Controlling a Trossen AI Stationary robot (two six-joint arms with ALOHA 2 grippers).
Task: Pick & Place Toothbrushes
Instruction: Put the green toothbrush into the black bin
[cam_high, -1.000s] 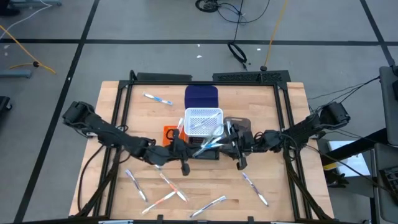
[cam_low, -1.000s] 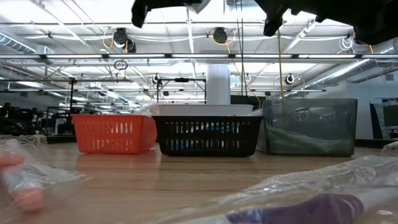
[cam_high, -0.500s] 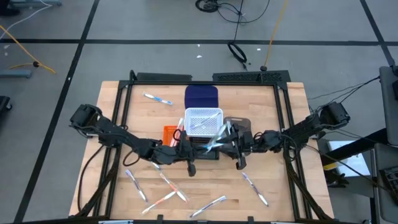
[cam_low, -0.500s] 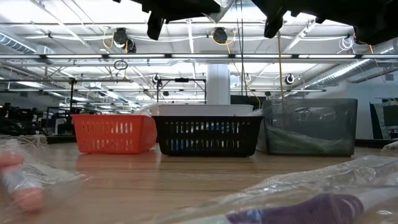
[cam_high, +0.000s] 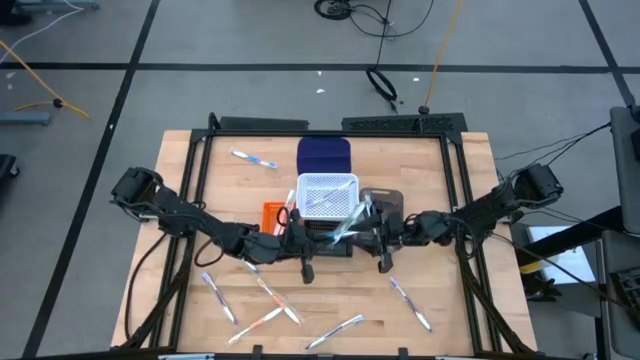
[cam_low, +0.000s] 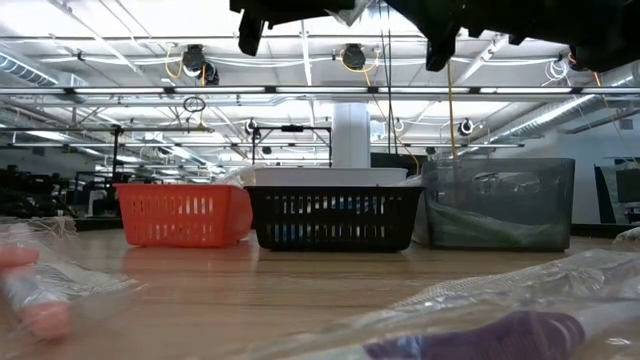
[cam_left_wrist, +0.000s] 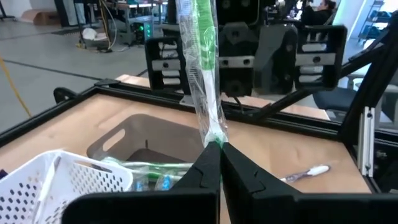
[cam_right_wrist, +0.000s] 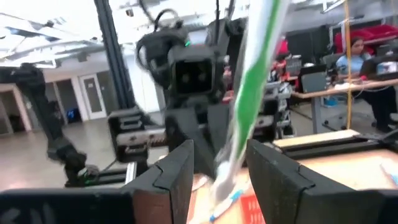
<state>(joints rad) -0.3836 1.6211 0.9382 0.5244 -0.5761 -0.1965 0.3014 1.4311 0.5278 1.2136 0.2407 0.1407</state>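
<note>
A black rail frame (cam_high: 196, 165) bounds the wooden table (cam_high: 470, 170), and bare wood is left along its near edge among scattered toothbrushes (cam_high: 268, 318). Above the black bin (cam_high: 327, 195), the left gripper (cam_left_wrist: 221, 149) is pinched shut on the wrapped green toothbrush (cam_left_wrist: 202, 68). Facing it, the right gripper (cam_right_wrist: 219, 162) is held half open around that toothbrush (cam_right_wrist: 252, 87). An open workshop is seen beyond.

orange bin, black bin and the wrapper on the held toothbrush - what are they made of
Orange bin and black bin: likely moulded plastic, matte, with slotted lattice walls. The wrapper on the green toothbrush pinched in the left tool: thin clear plastic film, glossy and crinkled, the green handle showing through.
</note>
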